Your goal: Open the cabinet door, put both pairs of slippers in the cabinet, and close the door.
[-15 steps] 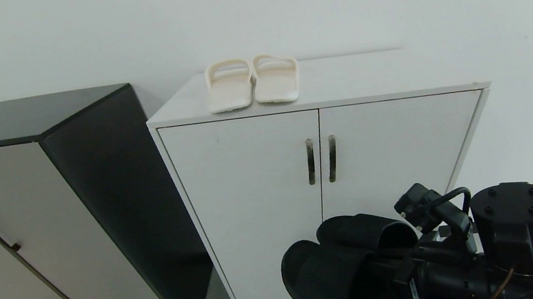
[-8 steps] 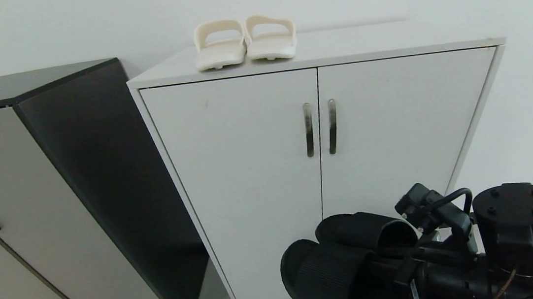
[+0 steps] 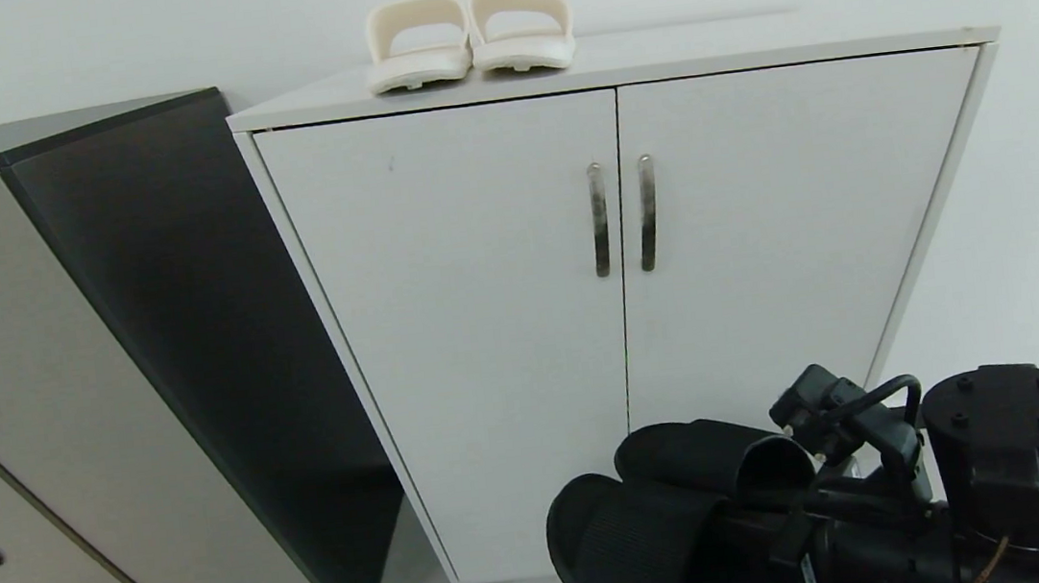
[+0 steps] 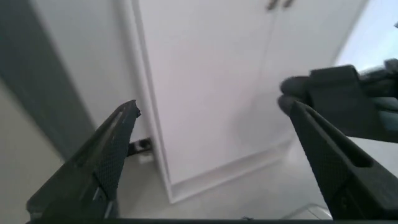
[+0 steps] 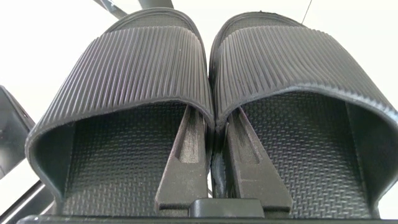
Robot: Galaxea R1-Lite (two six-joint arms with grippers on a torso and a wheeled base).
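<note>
white cabinet (image 3: 485, 334) stood against the wall in the head view, with both doors (image 3: 765, 237) shut and two slim metal handles (image 3: 599, 220) side by side at the centre seam. cream slippers (image 3: 469, 36) sat as a pair on its top, toward the left half and near the front edge. a dark cabinet (image 3: 146, 321) with pale fronts stood just beside it on the left. black slippers (image 3: 677, 507) hung low in front of the right door, at the end of the right arm and apart from the door.

from the left wrist view, the left gripper (image 4: 211, 106) had its fingers spread wide with nothing between them. it was held low, near the white cabinet's bottom left corner and above the pale floor (image 4: 249, 186).

from the right wrist view, the right gripper (image 5: 213, 115) had one finger inside each black slipper. the two fingers were pressed together on the slippers' touching inner walls, and the ribbed straps arched over them.
</note>
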